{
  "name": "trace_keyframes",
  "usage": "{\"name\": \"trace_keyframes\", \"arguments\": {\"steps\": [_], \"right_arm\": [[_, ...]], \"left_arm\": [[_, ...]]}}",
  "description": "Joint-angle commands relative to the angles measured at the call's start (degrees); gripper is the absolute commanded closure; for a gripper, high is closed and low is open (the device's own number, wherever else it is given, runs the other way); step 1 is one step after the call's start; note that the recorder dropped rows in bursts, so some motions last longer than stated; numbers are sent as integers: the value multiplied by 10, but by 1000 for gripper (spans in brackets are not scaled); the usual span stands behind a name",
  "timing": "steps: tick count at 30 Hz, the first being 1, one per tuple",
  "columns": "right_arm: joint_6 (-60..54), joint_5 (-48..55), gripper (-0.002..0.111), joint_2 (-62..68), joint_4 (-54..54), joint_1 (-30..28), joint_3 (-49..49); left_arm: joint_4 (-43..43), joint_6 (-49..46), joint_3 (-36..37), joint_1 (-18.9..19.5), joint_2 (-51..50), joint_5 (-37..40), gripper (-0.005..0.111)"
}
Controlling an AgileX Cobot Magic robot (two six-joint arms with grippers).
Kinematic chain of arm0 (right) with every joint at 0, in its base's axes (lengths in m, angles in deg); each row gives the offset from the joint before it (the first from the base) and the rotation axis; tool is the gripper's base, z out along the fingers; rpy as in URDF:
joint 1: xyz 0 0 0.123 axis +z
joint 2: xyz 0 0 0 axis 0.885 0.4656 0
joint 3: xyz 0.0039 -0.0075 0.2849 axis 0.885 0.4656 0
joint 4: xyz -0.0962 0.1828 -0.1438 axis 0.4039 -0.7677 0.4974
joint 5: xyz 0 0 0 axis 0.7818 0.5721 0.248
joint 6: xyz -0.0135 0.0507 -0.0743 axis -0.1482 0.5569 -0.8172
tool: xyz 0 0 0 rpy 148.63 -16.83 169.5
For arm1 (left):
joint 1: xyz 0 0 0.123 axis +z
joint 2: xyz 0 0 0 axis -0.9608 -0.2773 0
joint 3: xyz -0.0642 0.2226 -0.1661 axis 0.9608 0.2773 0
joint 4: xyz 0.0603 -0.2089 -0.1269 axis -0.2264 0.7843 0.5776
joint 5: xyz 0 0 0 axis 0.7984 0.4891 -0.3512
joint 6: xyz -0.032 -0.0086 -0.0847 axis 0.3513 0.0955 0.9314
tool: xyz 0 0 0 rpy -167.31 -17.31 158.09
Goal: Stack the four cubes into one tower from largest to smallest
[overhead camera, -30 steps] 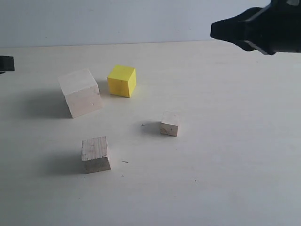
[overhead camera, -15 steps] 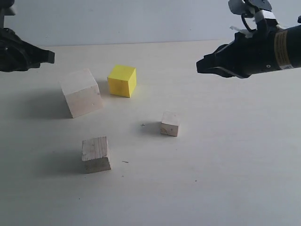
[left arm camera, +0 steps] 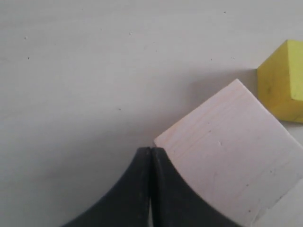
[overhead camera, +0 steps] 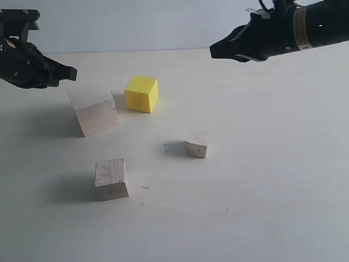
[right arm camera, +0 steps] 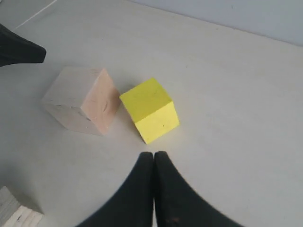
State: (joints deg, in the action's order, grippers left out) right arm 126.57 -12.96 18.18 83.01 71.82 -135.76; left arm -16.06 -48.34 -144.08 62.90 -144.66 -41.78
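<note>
Nearest on the pale table [overhead camera: 262, 180] sits the medium wooden cube [overhead camera: 111, 179], on the left and alone. Farther back and to the right of it is the small wooden cube [overhead camera: 197, 143], also alone, well apart from both claws.

Beyond these, on the left, the large wooden cube [overhead camera: 94, 107] stands turned at an angle. The yellow cube [overhead camera: 142, 93] is just beside it on its far right, with a narrow gap between them. All four cubes rest on the table, none stacked.

The left gripper [overhead camera: 72, 72] hovers by the large cube's far left corner, its fingers pressed together with nothing between them. The right gripper [overhead camera: 212, 52] hangs high over the far side, to the right of the yellow cube and well clear of it. Its fingers also meet tip to tip, empty.
</note>
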Motion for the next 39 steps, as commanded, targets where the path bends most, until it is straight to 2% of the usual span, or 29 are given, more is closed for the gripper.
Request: {"name": "trace_keyframes", "arguments": {"steps": [1, 8, 13, 18, 24, 27, 30, 33, 35, 36, 39], "right_arm": [[-53, -5, 108, 50, 3, 24, -62], [-110, 36, 108, 100, 3, 91, -130], [-150, 56, 108, 129, 3, 114, -142], [-143, 94, 108, 156, 3, 118, -150], [-65, 93, 108, 166, 3, 118, -163], [-2, 49, 108, 164, 3, 118, -185], [110, 3, 108, 140, 3, 118, -215], [183, 18, 108, 109, -17, 94, -215], [250, 17, 108, 92, -64, 55, -192], [292, 20, 108, 79, -102, 29, -164], [291, 58, 108, 40, -297, -24, -57]], "left_arm": [[2, -3, -4, -3, -1, 9, 107], [2, -3, -4, -3, 0, 25, 107], [2, -3, -4, -3, 7, 38, 107], [1, -3, -4, -3, 46, 36, 107], [1, -1, -4, -3, 116, 47, 107], [10, -1, 0, -4, 160, 49, 107], [32, -1, 50, -4, 257, 34, 107], [35, -1, 118, -4, 342, -7, 107], [50, -1, 156, -4, 401, -8, 107], [57, -1, 177, -4, 437, -5, 107], [67, -1, 203, -4, 524, 27, 107]]}}
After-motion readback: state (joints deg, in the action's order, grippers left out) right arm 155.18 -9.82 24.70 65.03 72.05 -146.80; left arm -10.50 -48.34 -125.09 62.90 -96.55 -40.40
